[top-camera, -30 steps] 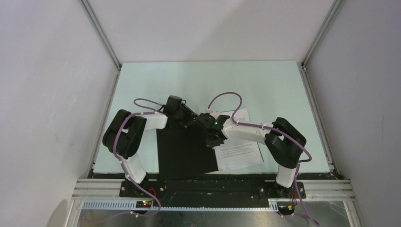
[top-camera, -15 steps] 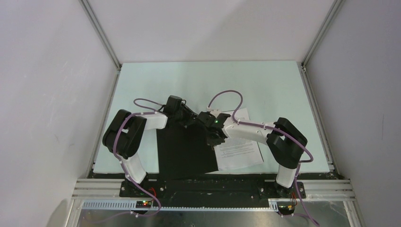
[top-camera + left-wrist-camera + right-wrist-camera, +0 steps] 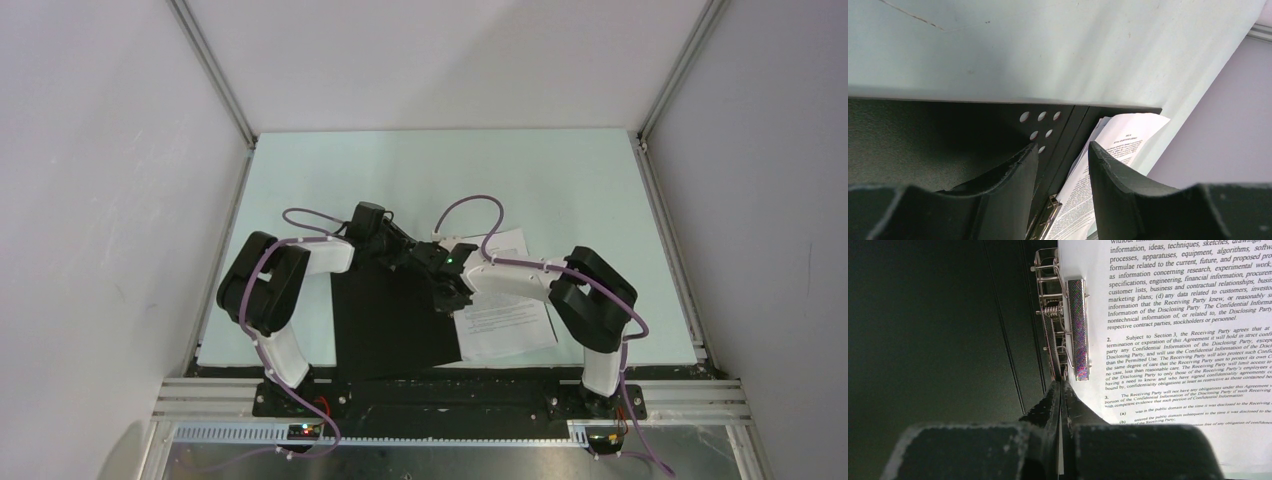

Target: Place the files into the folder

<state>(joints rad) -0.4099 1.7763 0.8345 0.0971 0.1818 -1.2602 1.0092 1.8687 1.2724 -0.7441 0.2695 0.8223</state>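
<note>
The right hand (image 3: 1061,385) has its fingers pressed together at the near end of the metal clip (image 3: 1075,325). The folder (image 3: 385,330) lies open at the front of the worktop (image 3: 560,180), files (image 3: 505,322) on its right half; the left hand (image 3: 1062,150) hangs spread over its far edge.

Open room is found over the far half of the table (image 3: 450,170) and along its right side. The middle is crowded: the left gripper (image 3: 407,256) and the right gripper (image 3: 446,298) are held close together over the spine of the folder (image 3: 390,330). There, a raised metal clip (image 3: 1070,325) is met just past the right gripper's closed fingers, beside the files (image 3: 510,322).
</note>
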